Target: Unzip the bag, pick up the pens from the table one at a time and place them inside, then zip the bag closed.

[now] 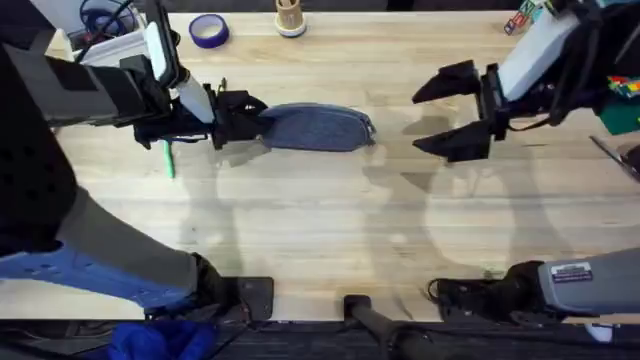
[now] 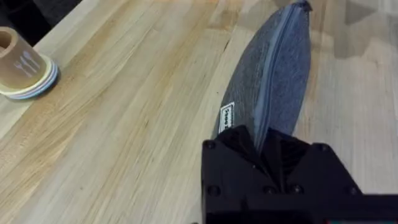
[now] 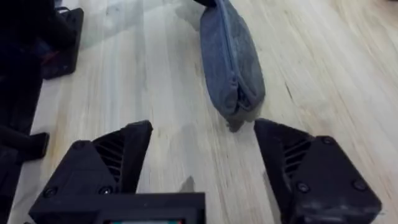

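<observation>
The blue-grey bag (image 1: 318, 128) lies lengthwise at the back middle of the table (image 1: 320, 230), its zip (image 2: 275, 68) drawn shut along the top. My left gripper (image 1: 260, 122) is shut on the bag's left end; the left wrist view shows the fabric pinched between the black fingers (image 2: 236, 149). A green pen (image 1: 168, 158) lies on the wood under the left arm, partly covered by it. My right gripper (image 1: 420, 122) hangs open just right of the bag, facing its rounded end (image 3: 236, 106), with nothing between the fingers (image 3: 124, 149).
A purple tape roll (image 1: 208, 30) and a small wooden cup on a white base (image 1: 290, 18) sit at the back edge. A white box with cables (image 1: 110, 42) is at the back left. Coloured items (image 1: 622, 95) lie at the far right.
</observation>
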Motion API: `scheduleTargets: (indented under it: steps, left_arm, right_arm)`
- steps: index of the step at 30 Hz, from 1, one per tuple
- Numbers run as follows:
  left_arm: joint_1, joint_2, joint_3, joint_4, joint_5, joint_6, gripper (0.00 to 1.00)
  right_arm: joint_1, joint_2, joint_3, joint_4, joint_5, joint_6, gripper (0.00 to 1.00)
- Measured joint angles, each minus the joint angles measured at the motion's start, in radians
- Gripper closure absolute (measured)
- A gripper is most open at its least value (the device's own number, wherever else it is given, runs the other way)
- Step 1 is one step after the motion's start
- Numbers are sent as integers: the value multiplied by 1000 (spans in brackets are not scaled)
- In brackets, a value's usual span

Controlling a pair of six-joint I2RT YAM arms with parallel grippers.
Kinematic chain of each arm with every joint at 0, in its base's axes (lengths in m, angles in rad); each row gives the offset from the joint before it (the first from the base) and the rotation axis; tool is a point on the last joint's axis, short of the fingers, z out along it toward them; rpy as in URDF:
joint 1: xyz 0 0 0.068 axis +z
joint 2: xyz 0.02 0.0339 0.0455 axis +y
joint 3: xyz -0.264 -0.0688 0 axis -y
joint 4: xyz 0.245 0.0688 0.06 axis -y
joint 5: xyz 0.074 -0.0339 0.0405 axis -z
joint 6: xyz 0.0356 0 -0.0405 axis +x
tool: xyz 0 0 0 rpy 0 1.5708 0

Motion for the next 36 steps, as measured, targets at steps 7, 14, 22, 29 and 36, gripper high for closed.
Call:
scheduleTargets:
  steps: [7,14,22,29,36]
  left_arm:
    - [0,0,0,0,0,0,958]
    - [0,0,0,-1,0,0,958]
    - [0,0,0,-1,0,0,958]
    - [0,0,0,-1,0,0,958]
    - [0,0,0,-1,0,0,958]
  right_arm:
    - [49,0,0,110,8,149,5]
    - [103,0,0,188,87,351,4]
    - [191,0,0,279,198,537,4]
    - [254,0,0,349,290,646,4]
    - [301,0,-1,470,349,747,4]
